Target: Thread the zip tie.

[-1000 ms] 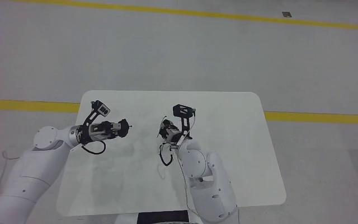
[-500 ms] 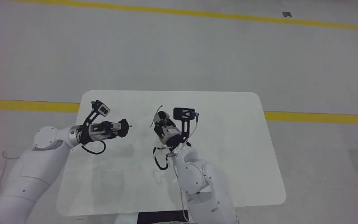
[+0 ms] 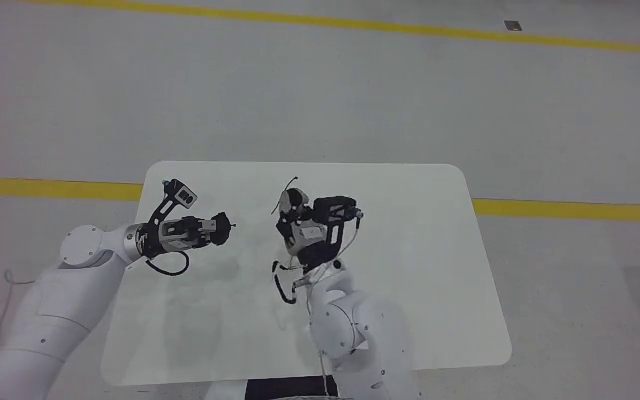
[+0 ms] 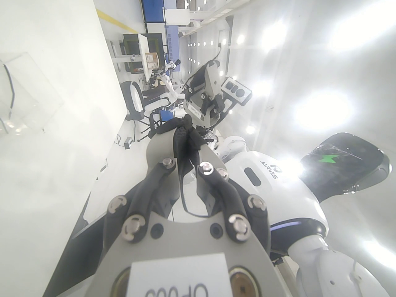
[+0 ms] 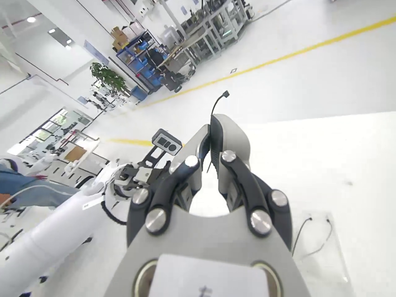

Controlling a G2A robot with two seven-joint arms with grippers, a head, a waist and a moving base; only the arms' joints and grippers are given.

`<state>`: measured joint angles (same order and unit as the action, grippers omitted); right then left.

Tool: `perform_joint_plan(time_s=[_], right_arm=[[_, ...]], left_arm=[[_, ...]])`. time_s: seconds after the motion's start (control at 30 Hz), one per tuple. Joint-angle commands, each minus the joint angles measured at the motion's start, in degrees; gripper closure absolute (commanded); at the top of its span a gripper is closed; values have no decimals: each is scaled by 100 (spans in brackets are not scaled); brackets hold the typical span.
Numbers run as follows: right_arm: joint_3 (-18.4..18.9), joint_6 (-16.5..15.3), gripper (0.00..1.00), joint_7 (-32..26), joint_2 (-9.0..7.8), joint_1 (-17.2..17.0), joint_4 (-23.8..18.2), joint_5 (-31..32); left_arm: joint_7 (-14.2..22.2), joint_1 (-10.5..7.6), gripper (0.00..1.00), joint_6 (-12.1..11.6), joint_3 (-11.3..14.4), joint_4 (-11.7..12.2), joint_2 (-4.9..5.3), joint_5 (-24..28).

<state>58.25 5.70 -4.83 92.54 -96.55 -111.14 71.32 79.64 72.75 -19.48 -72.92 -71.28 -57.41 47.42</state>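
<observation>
Right wrist view: right gripper (image 5: 210,129) jaws are clamping shut on thin black plastic zip tie (image 5: 216,103), head sticking out at upper centre of frame, over flat white bench (image 5: 309,143). Left gripper (image 4: 182,126) jaws are pressing together; load, cannot tell. Judged risk: slender strand bending, head twisting off line or slipping. White paper stickers (image 5: 210,275) are carrying cropped print.
</observation>
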Motion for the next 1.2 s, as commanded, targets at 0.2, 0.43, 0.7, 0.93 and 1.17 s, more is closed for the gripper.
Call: perform_joint_plan(time_s=[0.2, 0.43, 0.7, 0.93, 1.17], right_arm=[[-410, 318, 100, 1045, -195, 97, 406, 608], [-652, 363, 100, 1254, -317, 187, 622, 782], [-648, 349, 100, 1255, -320, 201, 624, 792], [-965, 706, 100, 1545, -400, 394, 747, 1362], [-1442, 1022, 100, 1543, -533, 706, 999, 1494]], left_arm=[[0, 0, 100, 0, 0, 0, 0, 0], [0, 0, 100, 0, 0, 0, 0, 0], [0, 0, 100, 0, 0, 0, 0, 0], [0, 0, 100, 0, 0, 0, 0, 0], [0, 0, 100, 0, 0, 0, 0, 0]])
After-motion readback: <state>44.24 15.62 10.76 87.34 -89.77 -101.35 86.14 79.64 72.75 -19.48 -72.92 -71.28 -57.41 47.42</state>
